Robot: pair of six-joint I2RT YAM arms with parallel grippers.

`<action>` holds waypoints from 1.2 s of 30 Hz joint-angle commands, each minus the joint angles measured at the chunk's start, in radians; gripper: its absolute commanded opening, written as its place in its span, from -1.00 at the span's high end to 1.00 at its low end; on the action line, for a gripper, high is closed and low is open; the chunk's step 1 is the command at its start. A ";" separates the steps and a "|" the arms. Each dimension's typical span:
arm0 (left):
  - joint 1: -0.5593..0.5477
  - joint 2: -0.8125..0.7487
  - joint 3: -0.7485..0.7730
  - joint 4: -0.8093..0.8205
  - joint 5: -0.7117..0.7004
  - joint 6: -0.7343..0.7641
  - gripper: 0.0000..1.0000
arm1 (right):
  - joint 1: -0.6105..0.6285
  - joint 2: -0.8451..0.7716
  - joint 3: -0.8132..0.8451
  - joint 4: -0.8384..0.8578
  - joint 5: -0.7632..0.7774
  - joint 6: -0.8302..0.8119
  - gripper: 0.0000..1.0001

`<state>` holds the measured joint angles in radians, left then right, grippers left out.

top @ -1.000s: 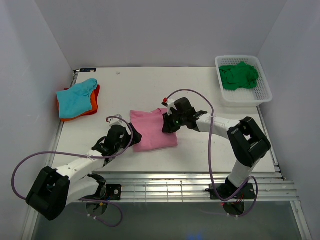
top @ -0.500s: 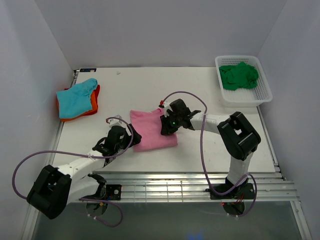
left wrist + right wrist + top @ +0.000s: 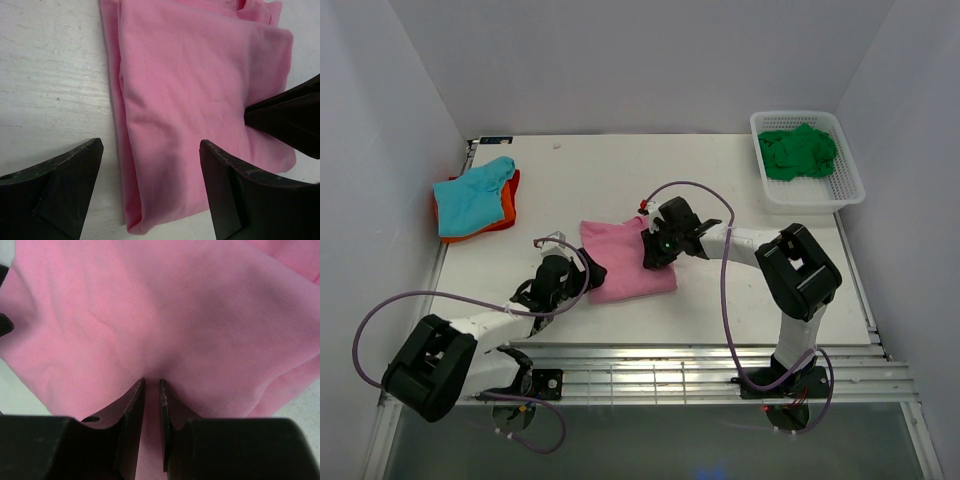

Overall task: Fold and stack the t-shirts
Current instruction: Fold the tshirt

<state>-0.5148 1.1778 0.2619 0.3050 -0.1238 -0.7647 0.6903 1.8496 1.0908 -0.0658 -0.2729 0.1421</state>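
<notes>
Pinching the pink t-shirt (image 3: 628,265) was my right gripper (image 3: 652,255), jaws drawn nearly together with a fold of the pink cloth between them. That shirt lay folded into a rough rectangle at the middle of the table (image 3: 620,170), flat on the white surface, its near-left edge doubled over in layers. The right wrist view was filled almost wholly by pink fabric, with soft creases running away from the pinch. My right gripper met the shirt at its right edge, towards the far corner.

My left gripper (image 3: 588,272) was spread wide and gripped nothing. It sat at the shirt's left edge, low over it, one finger (image 3: 60,170) over bare table just beside the fold and the other finger (image 3: 235,200) over the pink cloth, so the layered edge ran between them. I couldn't tell if either tip touched the cloth. From the left wrist, a dark part of my right gripper showed at the shirt's opposite side.

Well apart, at the far left of the table, a teal t-shirt (image 3: 470,195) lay on top of an orange t-shirt (image 3: 505,210), orange showing along the right and near edges. At the far right corner stood a white mesh basket (image 3: 850,190) with a dark green t-shirt (image 3: 798,152) bunched up inside it
</notes>
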 commanded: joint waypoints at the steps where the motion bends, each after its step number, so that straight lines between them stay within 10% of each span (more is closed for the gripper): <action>1: 0.009 0.045 -0.038 0.026 0.039 -0.005 -0.79 | 0.000 -0.029 0.027 -0.048 0.043 -0.024 0.52; 36: 0.006 0.312 -0.009 0.315 0.214 -0.081 -0.71 | 0.000 -0.018 0.040 -0.054 0.028 -0.024 0.53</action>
<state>-0.5060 1.4414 0.2592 0.7082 0.0528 -0.8398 0.6903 1.8465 1.1038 -0.1001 -0.2600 0.1276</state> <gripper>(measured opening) 0.854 0.238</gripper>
